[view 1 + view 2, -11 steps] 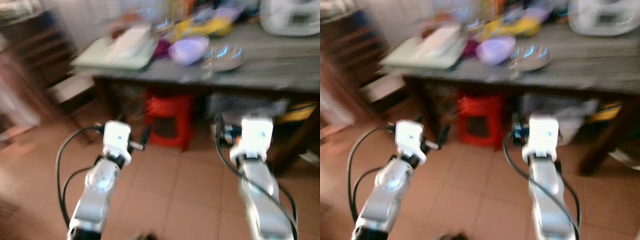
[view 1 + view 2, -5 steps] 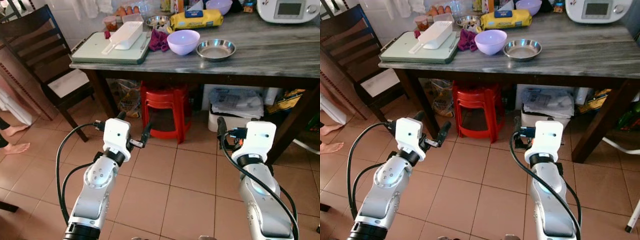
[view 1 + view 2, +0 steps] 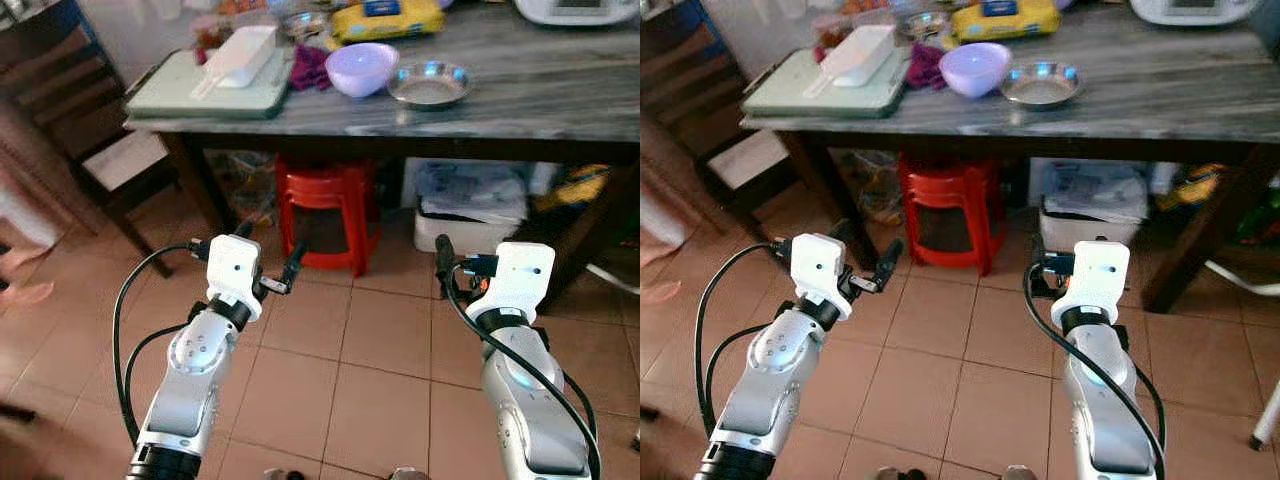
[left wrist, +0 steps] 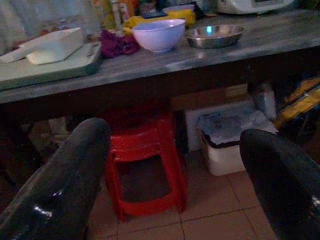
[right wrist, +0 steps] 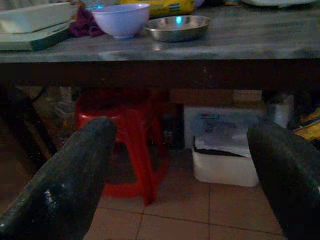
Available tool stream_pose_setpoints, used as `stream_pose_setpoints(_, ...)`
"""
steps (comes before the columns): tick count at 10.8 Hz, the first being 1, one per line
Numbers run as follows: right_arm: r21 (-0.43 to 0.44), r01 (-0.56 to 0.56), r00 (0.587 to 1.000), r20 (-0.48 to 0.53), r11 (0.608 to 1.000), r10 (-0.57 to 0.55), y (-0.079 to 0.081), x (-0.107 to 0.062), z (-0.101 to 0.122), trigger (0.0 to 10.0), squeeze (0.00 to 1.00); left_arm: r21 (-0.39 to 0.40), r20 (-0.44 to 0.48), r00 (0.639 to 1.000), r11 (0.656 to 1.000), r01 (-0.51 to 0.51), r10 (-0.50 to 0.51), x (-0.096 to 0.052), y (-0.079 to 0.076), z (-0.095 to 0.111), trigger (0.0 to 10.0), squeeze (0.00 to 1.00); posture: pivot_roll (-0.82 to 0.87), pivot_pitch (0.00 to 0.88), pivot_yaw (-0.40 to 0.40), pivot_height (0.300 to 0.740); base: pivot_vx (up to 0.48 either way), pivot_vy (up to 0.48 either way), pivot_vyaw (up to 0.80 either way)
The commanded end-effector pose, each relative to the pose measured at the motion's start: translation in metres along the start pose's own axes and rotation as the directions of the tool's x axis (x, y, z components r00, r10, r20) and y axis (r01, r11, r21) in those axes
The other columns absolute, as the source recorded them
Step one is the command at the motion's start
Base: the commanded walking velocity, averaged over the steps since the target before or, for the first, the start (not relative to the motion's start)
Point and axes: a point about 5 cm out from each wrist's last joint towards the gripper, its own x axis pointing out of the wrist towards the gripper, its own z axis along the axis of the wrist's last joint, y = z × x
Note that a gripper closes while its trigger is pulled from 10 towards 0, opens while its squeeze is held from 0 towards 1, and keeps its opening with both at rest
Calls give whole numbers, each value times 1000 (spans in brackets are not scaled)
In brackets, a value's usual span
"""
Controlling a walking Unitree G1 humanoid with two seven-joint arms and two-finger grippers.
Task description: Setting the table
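Standing on the grey marbled table (image 3: 560, 95), near its front edge, are the lilac bowl (image 3: 362, 68) and, just beside it toward the robot's right, the shallow steel dish (image 3: 429, 84); both sit upright with their open mouths facing up, and being round they show no long axis. The bowl is deep, pale and matte, while the dish is low and shiny with a bright glint inside. To the left lies a pale green tray (image 3: 190, 97) carrying a long white container (image 3: 238, 53) whose length runs away from the table edge, and a purple cloth (image 3: 312, 67) lies between tray and bowl. Behind them sits a yellow packet (image 3: 388, 19). Under the table stand stacked red stools (image 3: 327, 205) and a white bin (image 3: 468, 210); a dark wooden chair (image 3: 75, 120) stands at the table's left end. Tiled floor (image 3: 370, 370) lies open between robot and table. The left gripper (image 3: 266, 255) and right gripper (image 5: 190, 170) hover in front of the table at about the height of its top, each with fingers spread wide apart, grasping nothing.
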Motion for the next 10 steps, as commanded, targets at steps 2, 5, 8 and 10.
stream_pose_setpoints(2, 18, -10, 1000, -5, 1000, 10, 3, -1, 1, 10000, 0, 6, -5, 1000, 1000, 2, -2, -2, 4, 1, 10000, 0, -157, 136, 123, 740, 0, -253, 0)
stream_pose_setpoints(5, 21, -13, 1000, -7, 1000, 13, 3, -1, 0, 10000, 0, 3, -6, 1000, 1000, 7, -7, -2, 2, 0, 10000, 0, -156, 136, 121, 740, 0, -279, -483)
stream_pose_setpoints(8, 18, -19, 1000, -8, 1000, 19, 4, 0, -1, 10000, 0, 1, -7, 1000, 1000, 7, -7, -1, 2, 0, 10000, 0, -153, 133, 117, 740, 0, -286, 0)
stream_pose_setpoints(10, 18, -25, 1000, -5, 1000, 25, 4, 1, -1, 10000, 0, -1, -6, 1000, 1000, 10, -10, -1, 1, 0, 10000, 0, -152, 128, 116, 740, 0, -291, 0)
